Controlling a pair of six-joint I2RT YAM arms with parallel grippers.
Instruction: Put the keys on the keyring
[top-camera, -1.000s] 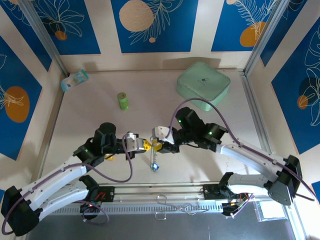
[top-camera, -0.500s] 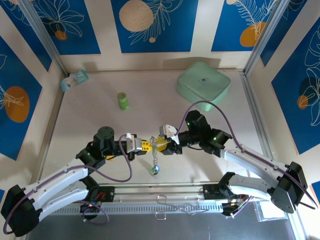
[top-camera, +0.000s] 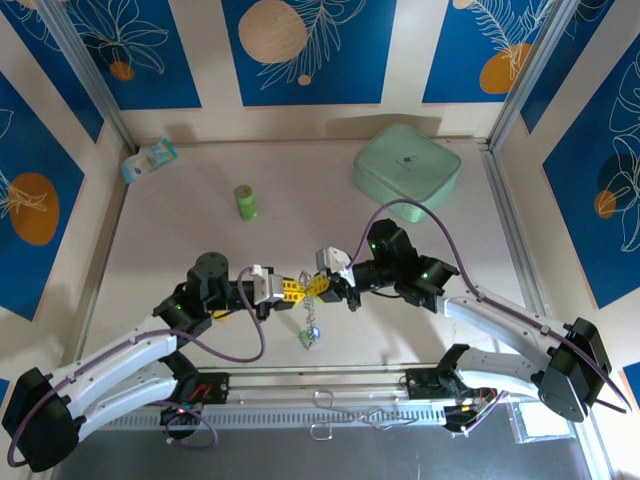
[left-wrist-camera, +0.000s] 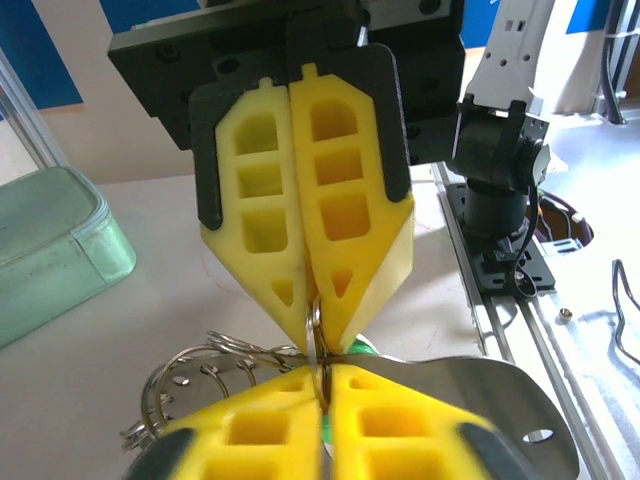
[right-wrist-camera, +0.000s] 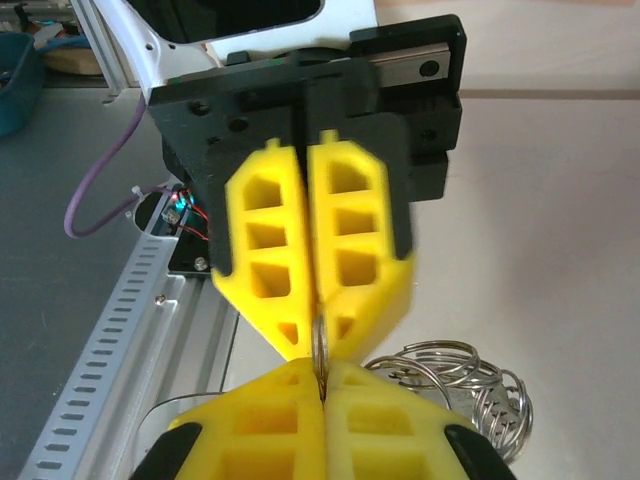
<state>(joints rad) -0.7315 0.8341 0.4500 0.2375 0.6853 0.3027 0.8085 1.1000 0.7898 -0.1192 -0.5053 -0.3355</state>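
Keyring (left-wrist-camera: 316, 332) sits pinched in the clenched yellow tips of both the left gripper (top-camera: 297, 290) and the right gripper (top-camera: 315, 287), meeting nose to nose above the desk's near-edge middle, its beaded chain (top-camera: 311, 318) dangling a green-headed key (top-camera: 307, 340).

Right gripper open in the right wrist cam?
No. The right gripper has its yellow fingers pressed together on the thin wire of the keyring.

Fixed camera, high behind the arms, looks down on the whole table (top-camera: 170, 240). Wrist cameras face each other close-up, sharing left gripper (right-wrist-camera: 318, 348) and right gripper (left-wrist-camera: 315, 328) tip to tip.
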